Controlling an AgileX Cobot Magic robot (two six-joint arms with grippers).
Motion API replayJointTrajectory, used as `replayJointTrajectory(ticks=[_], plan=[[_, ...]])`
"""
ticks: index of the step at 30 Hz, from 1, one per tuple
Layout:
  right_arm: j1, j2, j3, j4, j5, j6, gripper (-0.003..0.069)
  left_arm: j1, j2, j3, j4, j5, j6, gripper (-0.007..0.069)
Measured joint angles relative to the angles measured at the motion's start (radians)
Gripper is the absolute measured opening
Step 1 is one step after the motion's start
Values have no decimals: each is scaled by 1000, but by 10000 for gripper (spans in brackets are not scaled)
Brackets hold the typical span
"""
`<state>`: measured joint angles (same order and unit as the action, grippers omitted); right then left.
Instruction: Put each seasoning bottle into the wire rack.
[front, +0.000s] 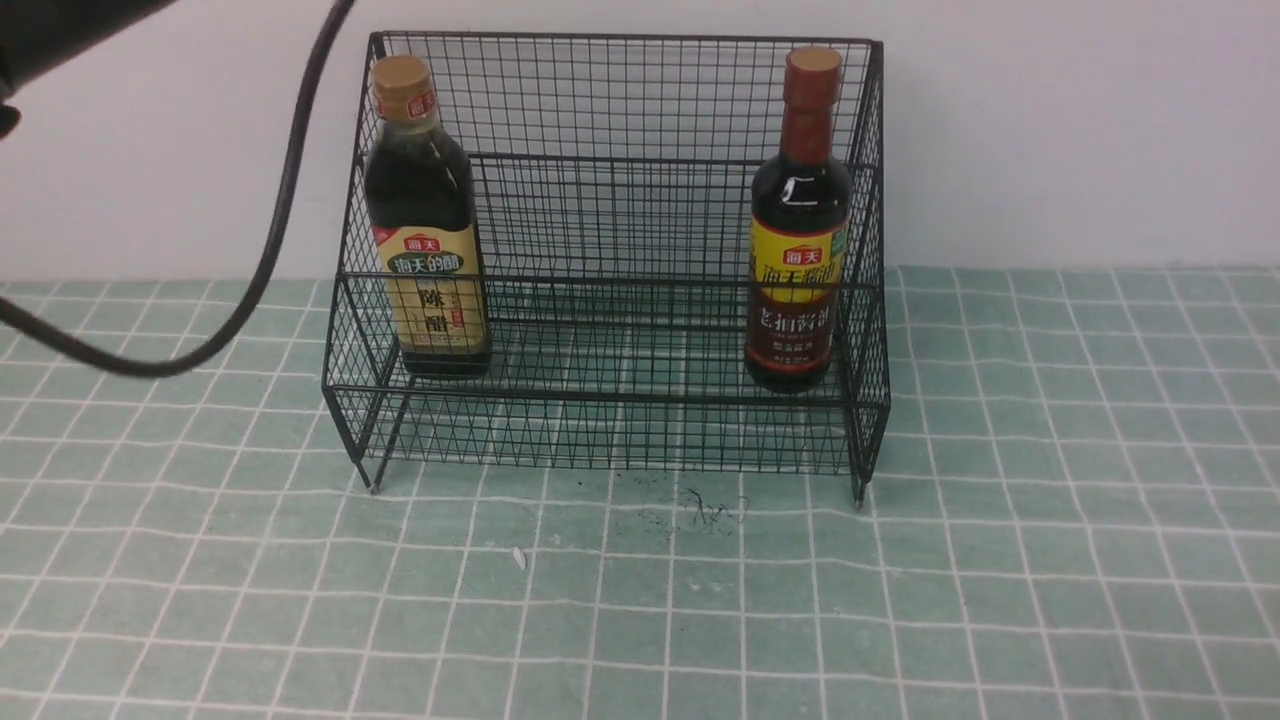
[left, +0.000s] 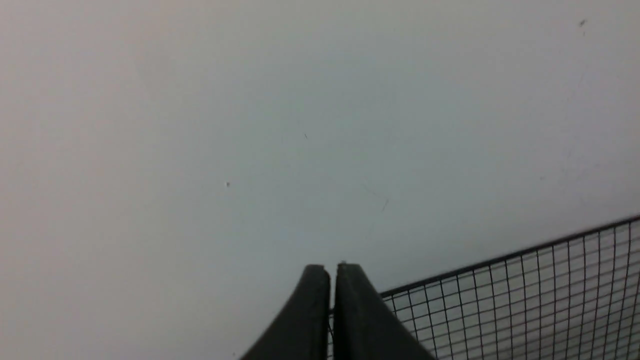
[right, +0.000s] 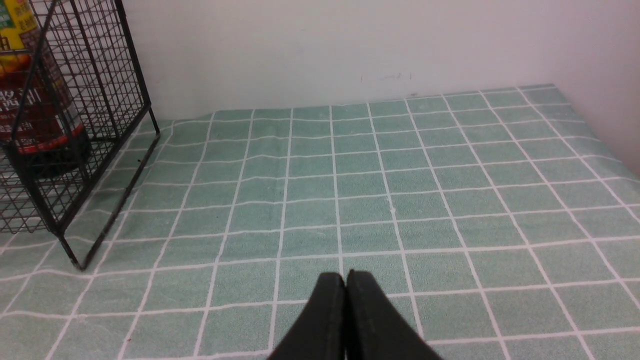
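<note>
The black wire rack (front: 610, 100) stands against the wall on the checked cloth. Inside it at the left stands the gold-capped seasoning bottle (front: 428, 230) with a beige label, upright. At the right stands the red-brown-necked bottle (front: 797, 240) with a yellow-and-maroon label, also upright. My left gripper (left: 333, 267) is shut and empty, raised before the wall beside the rack's top edge (left: 525, 290). My right gripper (right: 345, 276) is shut with nothing in it, low over the cloth to the right of the rack (right: 100, 75); the red-brown bottle (right: 30, 115) shows through the mesh there.
A black cable (front: 270, 240) and part of the left arm (front: 60, 30) hang at the upper left of the front view. A green checked cloth (front: 1050, 500) covers the table, with a white scrap (front: 519, 558) and dark specks (front: 710, 510) in front of the rack.
</note>
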<state>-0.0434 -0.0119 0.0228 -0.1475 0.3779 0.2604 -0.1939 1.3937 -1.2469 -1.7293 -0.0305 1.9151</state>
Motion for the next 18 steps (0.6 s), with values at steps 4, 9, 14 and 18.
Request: replayJointTrajectory(ticks=[4, 9, 14, 18], plan=[[0, 0, 0, 0, 0, 0, -10, 0, -53, 35, -1, 0, -31, -6], [0, 0, 0, 0, 0, 0, -10, 0, -177, 37, -1, 78, -204, -6], [0, 0, 0, 0, 0, 0, -10, 0, -292, 37, 1, 319, -509, -6], [0, 0, 0, 0, 0, 0, -10, 0, -343, 33, 100, 686, -843, -6]])
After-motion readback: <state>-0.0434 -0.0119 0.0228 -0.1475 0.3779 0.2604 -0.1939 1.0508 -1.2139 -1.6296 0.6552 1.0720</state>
